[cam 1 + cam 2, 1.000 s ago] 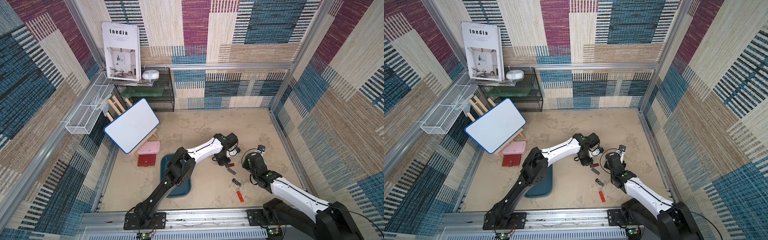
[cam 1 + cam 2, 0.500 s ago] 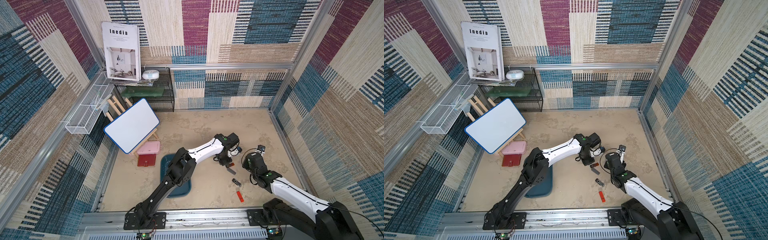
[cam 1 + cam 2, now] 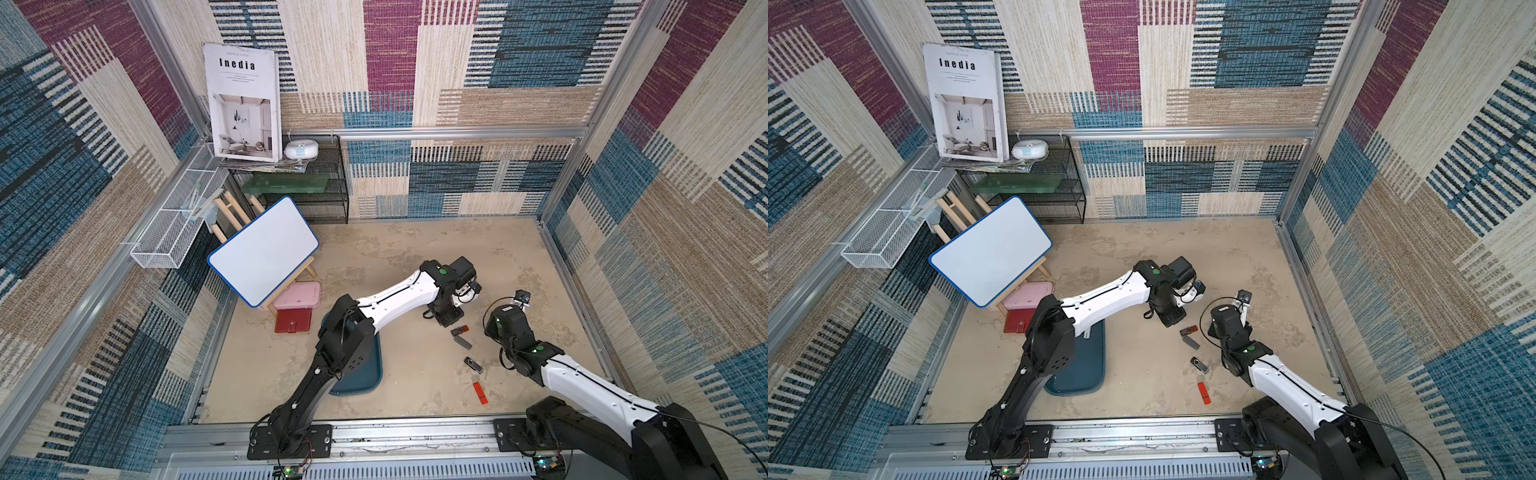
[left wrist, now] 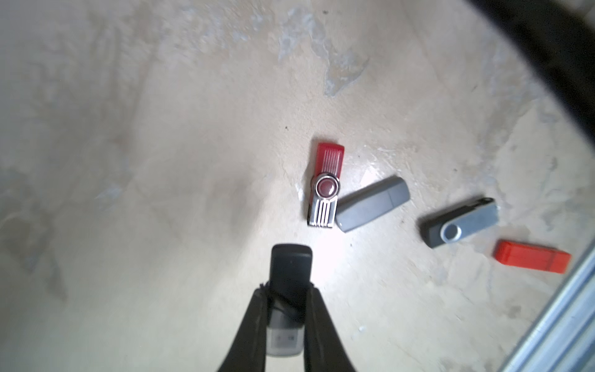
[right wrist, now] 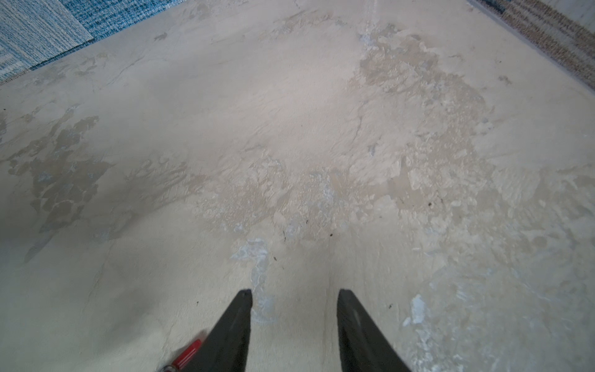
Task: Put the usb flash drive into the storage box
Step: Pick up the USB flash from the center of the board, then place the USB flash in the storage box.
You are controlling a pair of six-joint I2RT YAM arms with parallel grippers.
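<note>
1 black drive [image 4: 290, 264] (newly) in left claw [image 4: 288, 290]

Beige floor [image 3: 415, 257], four flash drives [image 4: 372, 204], storage box [image 3: 368, 368], apparently a red case [image 3: 293, 321]

Storage box [image 3: 368, 372] is teal, usb flash drive [image 4: 290, 272] black.

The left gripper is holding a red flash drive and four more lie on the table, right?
Not quite: the left gripper is shut on a black flash drive, not a red one, as the left wrist view shows. Four more do lie on the table: red swivel drive, grey drive, black-and-silver drive, orange drive.
</note>
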